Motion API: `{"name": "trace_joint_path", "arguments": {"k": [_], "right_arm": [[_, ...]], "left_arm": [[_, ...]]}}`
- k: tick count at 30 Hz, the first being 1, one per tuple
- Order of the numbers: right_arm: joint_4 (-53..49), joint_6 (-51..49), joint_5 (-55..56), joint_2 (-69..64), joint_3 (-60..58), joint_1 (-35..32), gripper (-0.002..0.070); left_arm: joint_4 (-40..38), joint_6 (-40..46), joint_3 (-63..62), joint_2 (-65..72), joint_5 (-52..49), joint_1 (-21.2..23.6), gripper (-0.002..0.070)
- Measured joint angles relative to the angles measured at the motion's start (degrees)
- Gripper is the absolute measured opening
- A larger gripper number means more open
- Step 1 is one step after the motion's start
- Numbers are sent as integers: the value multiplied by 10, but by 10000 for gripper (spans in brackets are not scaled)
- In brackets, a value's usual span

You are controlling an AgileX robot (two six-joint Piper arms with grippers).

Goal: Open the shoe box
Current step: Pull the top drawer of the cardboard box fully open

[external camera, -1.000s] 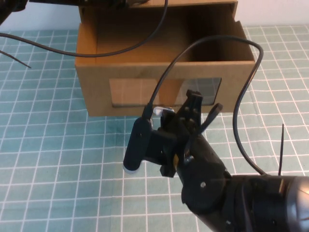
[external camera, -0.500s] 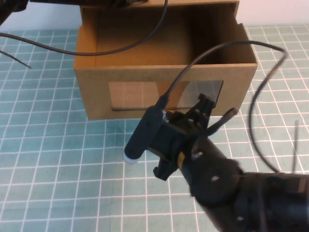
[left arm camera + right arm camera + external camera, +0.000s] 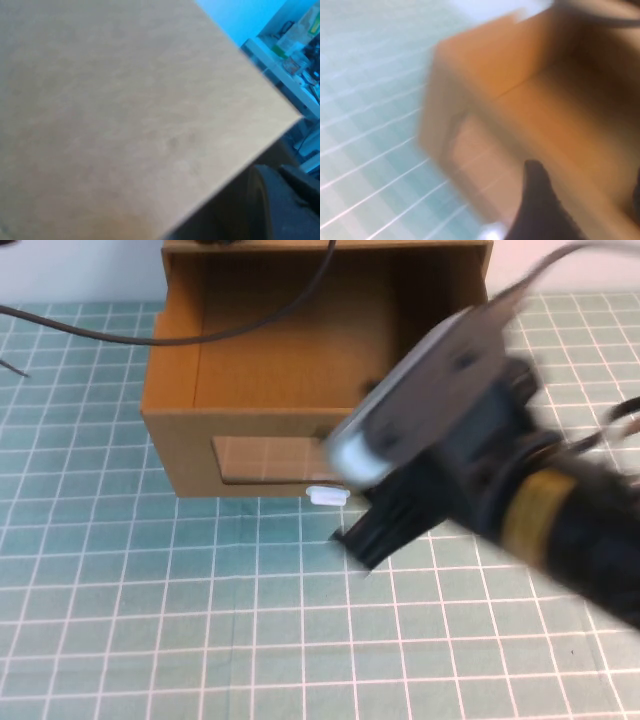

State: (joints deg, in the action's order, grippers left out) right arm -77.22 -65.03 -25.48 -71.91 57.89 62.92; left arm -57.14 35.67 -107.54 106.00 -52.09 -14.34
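The shoe box (image 3: 178, 445) stands on the table (image 3: 150, 620) behind the right gripper (image 3: 368, 535), left gripper (image 3: 285, 200) by its lid (image 3: 125, 115).

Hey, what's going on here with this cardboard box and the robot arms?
A two-armed robot is working on opening a shoe box that sits on a teal grid mat. The top of the box is already open, and nothing shows inside. The right pincer hovers just in front of the box's windowed front wall, open and gripping nothing. The left pincer sits close against a flat cardboard face, probably the lid.
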Motion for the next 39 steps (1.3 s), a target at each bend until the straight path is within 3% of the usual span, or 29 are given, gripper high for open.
{"name": "trace_joint_path", "arguments": {"k": [5, 13, 19, 23, 27, 33, 39], "right_arm": [[5, 64, -132, 87, 23, 0, 277], [43, 305, -344, 196, 37, 0, 29], [198, 427, -441, 272, 37, 0, -8], [328, 524, -425, 327, 36, 0, -11], [441, 569, -342, 381, -9, 0, -11], [468, 577, -242, 409, -127, 0, -11], [460, 542, -129, 409, -144, 0, -13]], "left_arm": [[4, -2, 0, -73, -41, 16, -5], [9, -5, -2, -178, -182, 103, -5], [78, -9, 37, -274, -194, 119, -5], [116, -9, 108, -362, -196, 119, -5], [151, -9, 225, -467, -186, 119, -5], [188, 22, 431, -637, -104, 119, -5], [187, 33, 605, -796, -3, 119, -5]]}}
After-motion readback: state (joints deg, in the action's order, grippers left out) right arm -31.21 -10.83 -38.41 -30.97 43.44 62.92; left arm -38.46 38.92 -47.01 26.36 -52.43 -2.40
